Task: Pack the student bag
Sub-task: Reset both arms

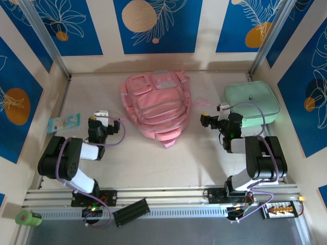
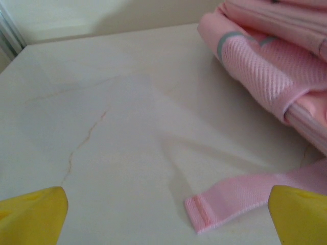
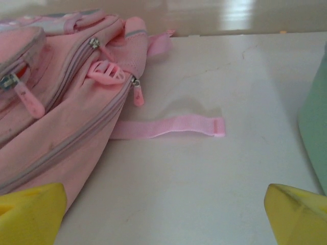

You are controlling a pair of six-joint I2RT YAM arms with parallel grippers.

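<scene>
One pink bag is lying on the table, along with one mint case and one pale blue packet. One green roll and one black bar are sitting by the near rail. Two arms are standing there.

Table bears student bag, mint case, perhaps a packet.

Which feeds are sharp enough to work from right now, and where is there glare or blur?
Top external: even light, sharp on the student bag. Left wrist: washed-out and soft; yellow fingertips blurred, the bag's strap end sharpest. Right wrist: bright glare on the far wall; zip pull readable, mint-green case out of focus at the right edge.
</scene>
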